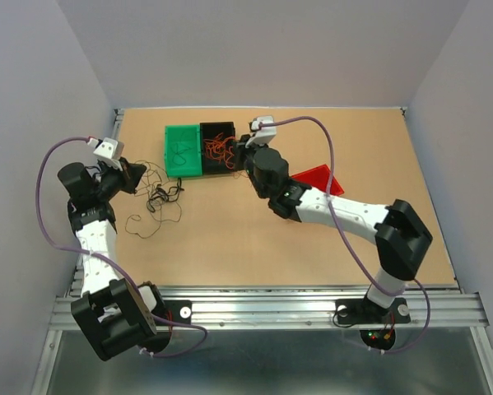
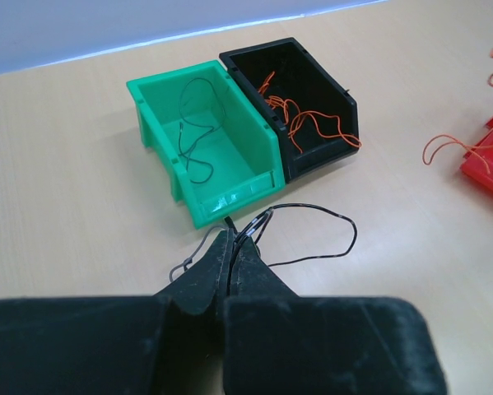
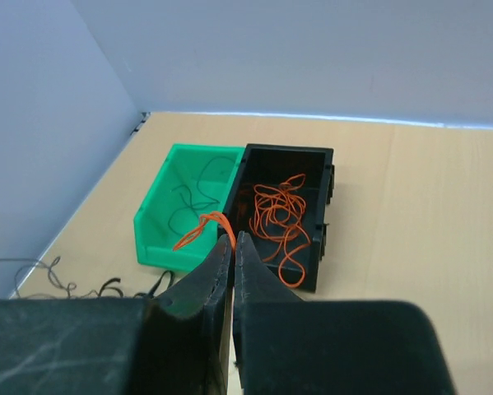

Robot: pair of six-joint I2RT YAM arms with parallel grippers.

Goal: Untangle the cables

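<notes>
Both jaws pinch cables (image 1: 162,197) over a tan tabletop (image 1: 254,247) between grey walls (image 1: 262,49).

A green open-topped plastic bin (image 1: 193,164) and the black plastic bin (image 1: 217,127) touching its right side block the far left part of the tan wooden worktop (image 1: 254,247). Right of the green bin, the right end effector (image 1: 239,156) hangs over thin orange wires (image 1: 217,150); beyond lies a flat red plastic tray (image 1: 316,177). Near-left of the green bin, the left end effector (image 1: 141,178) and loose thin black wires (image 1: 162,197) clutter the surface. Nearer still, bare worktop lies open.
</notes>
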